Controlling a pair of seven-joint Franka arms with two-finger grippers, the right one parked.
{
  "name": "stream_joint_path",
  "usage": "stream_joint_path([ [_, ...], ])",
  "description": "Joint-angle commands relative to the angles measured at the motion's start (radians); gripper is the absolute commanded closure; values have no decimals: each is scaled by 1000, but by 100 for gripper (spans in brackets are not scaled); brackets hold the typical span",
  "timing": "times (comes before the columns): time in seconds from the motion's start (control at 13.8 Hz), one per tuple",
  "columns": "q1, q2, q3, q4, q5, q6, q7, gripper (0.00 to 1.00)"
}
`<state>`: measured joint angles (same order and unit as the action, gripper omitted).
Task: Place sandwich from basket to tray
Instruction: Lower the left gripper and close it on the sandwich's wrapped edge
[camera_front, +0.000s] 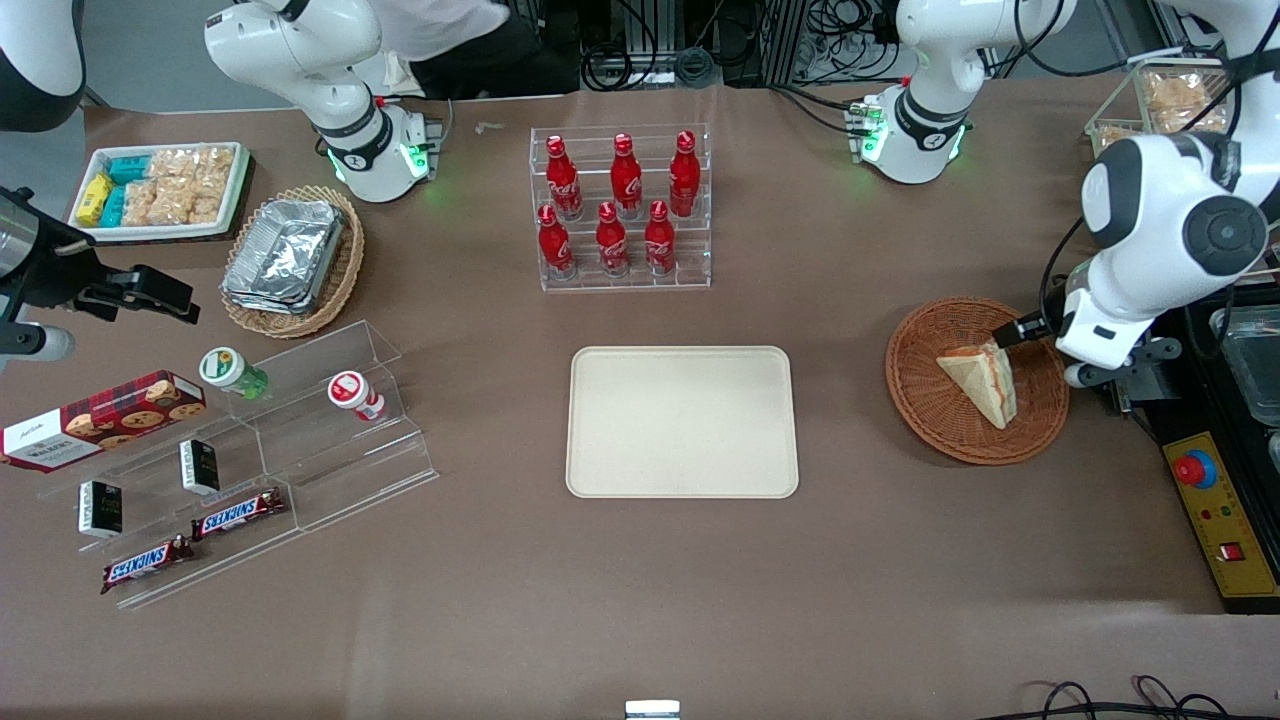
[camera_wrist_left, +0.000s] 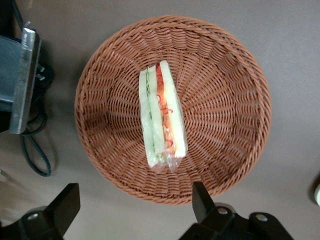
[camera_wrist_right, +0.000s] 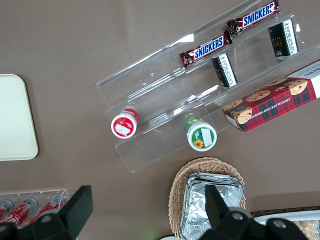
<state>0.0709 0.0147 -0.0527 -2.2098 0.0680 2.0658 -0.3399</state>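
Woven reddish-brown basket is cradling the sandwich, standing on edge, cut face up; the gripper is hovering above it, jaws spread wide and holding nothing, the wedge's long axis running crosswise to their gap.

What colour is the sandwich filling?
Orange-red and green between pale bread, clearest in the left wrist view: sandwich, with the open hand above the basket.

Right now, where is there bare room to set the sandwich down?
The tray is bare all over, with open table around it. The basket is mostly bare: the sandwich takes up only its middle, and the open pincer hovers above it.
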Motion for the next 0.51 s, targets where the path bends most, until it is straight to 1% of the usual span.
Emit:
stream_joint_path([
  [0.0, 4, 48, -12, -1, -2, 68, -71, 0],
  [0.15, 1, 97, -12, -1, -2, 109, -102, 0],
  [0.44, 10, 146, -9, -1, -14, 117, -122, 0],
])
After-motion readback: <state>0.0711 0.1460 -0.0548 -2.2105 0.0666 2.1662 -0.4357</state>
